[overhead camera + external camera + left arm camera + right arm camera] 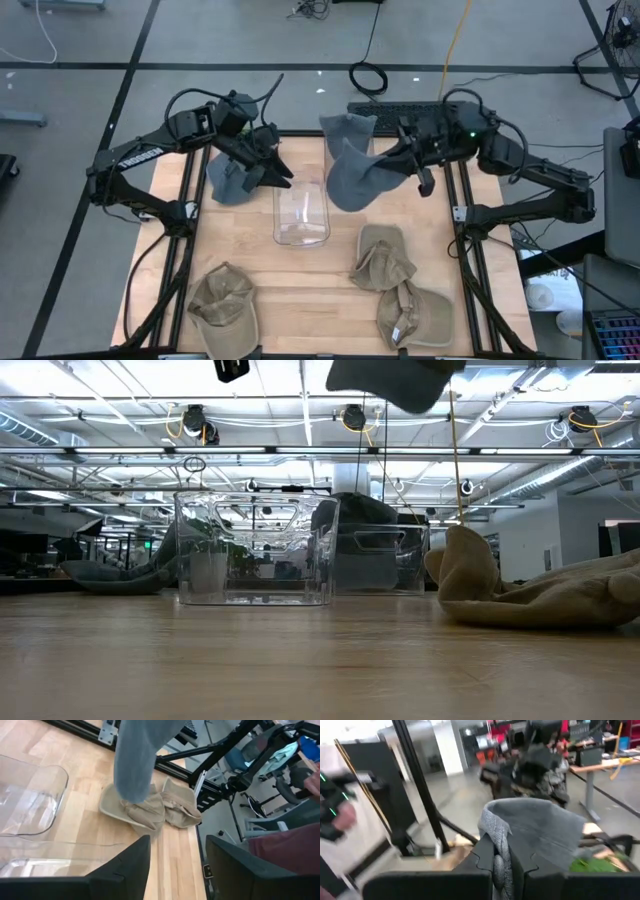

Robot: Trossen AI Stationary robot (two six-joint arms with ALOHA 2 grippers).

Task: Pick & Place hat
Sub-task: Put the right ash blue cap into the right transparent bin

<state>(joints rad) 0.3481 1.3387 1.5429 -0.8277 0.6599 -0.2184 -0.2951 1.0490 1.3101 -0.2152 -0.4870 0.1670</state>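
A grey hat (352,178) hangs lifted in my right gripper (397,163), beside the far right corner of the clear container (301,215); the low view shows the hat (390,380) high above the table. My left gripper (277,170) is open and raised over another grey hat (232,180) that lies flat on the table, left of the container. In the left wrist view the open gripper (177,865) looks toward the hanging hat (140,760). A third grey hat (348,128) lies at the table's far edge. My right gripper holds the grey hat by a bunched fold of its edge (496,842), pinched between the two fingers (480,860). It comes at the hat from the table's right. The hat is lifted clear and hangs spread toward the container.
Two tan hats (385,258) (415,315) lie near the right front of the table, and a third tan hat (225,300) lies at the left front. The clear container (255,550) stands mid-table. Black frame rails run along both table sides.
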